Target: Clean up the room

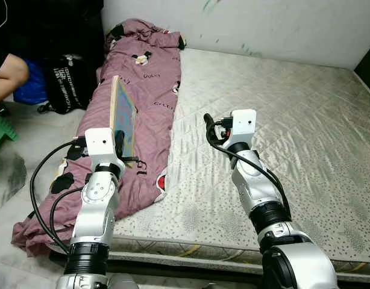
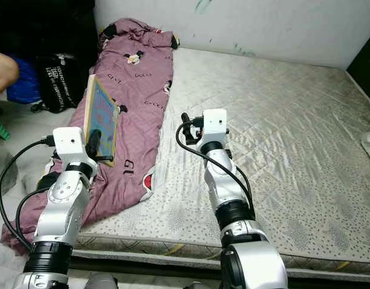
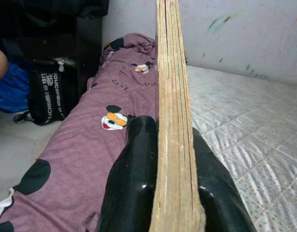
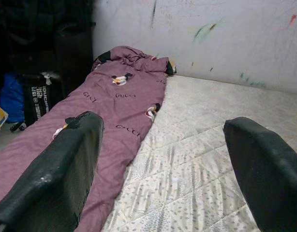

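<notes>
**Board picked up, bed not yet tidy**

The left gripper (image 3: pixel 175 193) has its two black fingers (image 3: pixel 131 179) squeezed tight on a thin wooden board (image 1: pixel 123 115). The board stands up on its edge, one finger on each flat side. From the head camera you can see a colourful picture on its face, mostly blue. It is too small to say what the picture shows. The board is held up in the air, above the purple blanket (image 1: pixel 143 90).

The right gripper (image 4: pixel 163 159) has its fingers (image 4: pixel 56 174) spread wide apart. It holds nothing. It hangs over the bare mattress (image 1: pixel 281 120), near the middle of the bed.

How far along is the job? The board is off the bed, so I think one thing is picked up. It has not been put anywhere yet. The purple blanket lies in a long crumpled strip down the left side of the mattress, and one end hangs over the edge toward the floor. It looks like it needs folding or straightening.

The blanket has cartoon mouse faces on it and the word "GUCCI" printed many times.

A black bag (image 1: pixel 67 84) sits on the floor beside the bed, against dark furniture. It has white writing; the word "TOUCHING" can be partly read. The wall (image 4: pixel 211 38) has crayon marks on it. A person's leg (image 1: pixel 7 75) shows at the far left.
</notes>
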Robot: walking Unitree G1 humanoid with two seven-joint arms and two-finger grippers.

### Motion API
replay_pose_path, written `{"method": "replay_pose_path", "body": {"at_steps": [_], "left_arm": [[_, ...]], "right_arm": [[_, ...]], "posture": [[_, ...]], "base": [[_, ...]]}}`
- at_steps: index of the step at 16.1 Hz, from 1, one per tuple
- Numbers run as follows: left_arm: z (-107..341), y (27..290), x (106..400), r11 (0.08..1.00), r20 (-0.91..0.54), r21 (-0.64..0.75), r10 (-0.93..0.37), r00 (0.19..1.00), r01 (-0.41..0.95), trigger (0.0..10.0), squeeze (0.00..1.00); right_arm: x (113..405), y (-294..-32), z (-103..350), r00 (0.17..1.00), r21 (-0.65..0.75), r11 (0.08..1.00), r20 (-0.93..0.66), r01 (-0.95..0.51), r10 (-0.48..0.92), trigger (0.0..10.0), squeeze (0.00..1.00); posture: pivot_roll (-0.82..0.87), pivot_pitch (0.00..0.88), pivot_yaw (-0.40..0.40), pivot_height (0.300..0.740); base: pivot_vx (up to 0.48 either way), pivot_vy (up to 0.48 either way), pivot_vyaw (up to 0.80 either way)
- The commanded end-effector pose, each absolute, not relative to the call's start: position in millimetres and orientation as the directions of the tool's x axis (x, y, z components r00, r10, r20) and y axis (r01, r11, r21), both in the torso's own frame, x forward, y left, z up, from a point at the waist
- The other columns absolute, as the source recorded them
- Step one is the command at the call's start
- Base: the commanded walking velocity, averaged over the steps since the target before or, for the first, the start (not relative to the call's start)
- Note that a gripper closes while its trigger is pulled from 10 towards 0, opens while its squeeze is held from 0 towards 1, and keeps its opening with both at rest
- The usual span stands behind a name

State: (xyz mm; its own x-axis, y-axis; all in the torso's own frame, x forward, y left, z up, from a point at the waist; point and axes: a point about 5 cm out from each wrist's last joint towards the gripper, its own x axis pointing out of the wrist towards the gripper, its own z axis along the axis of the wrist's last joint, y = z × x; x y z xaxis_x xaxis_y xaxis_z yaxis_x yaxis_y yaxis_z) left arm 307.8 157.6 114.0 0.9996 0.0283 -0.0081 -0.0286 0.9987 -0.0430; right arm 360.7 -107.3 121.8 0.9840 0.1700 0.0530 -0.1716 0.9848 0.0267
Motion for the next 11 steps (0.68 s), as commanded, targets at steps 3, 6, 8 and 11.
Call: {"method": "replay_pose_path", "body": {"at_steps": [3, 6, 8, 11], "left_arm": [[125.5, 154.1, 313.0, 0.999, 0.046, -0.048, 0.013, 0.999, -0.011, 10.0, 0.0], [125.4, 153.5, 313.1, 0.999, 0.045, -0.052, 0.011, 0.999, -0.008, 10.0, 0.0], [125.2, 153.5, 313.1, 0.998, 0.045, -0.055, 0.011, 0.999, -0.008, 10.0, 0.0], [125.0, 153.5, 313.2, 0.998, 0.044, -0.059, 0.013, 0.999, -0.011, 10.0, 0.0]], "right_arm": [[364.4, -108.5, 124.1, 0.985, 0.016, 0.986, 0.043, -0.168, 0.167, 10.0, 0.0], [364.4, -108.5, 124.4, 0.985, 0.017, 0.985, 0.046, -0.17, 0.169, 10.0, 0.0], [364.5, -108.2, 124.5, 0.984, 0.015, 0.985, 0.047, -0.173, 0.172, 10.0, 0.0], [364.5, -105.8, 124.4, 0.981, 0.01, 0.981, 0.045, -0.192, 0.191, 10.0, 0.0]], "posture": [[0.06, 0.0, -0.093, 0.74], [0.06, 0.0, -0.092, 0.74], [0.06, 0.0, -0.092, 0.74], [0.06, 0.0, -0.094, 0.74]], "base": [[0.0, -0.189, -0.53], [0.0, -0.42, -0.69], [0.0, -0.48, -0.22], [0.0, -0.48, 0.0]]}}
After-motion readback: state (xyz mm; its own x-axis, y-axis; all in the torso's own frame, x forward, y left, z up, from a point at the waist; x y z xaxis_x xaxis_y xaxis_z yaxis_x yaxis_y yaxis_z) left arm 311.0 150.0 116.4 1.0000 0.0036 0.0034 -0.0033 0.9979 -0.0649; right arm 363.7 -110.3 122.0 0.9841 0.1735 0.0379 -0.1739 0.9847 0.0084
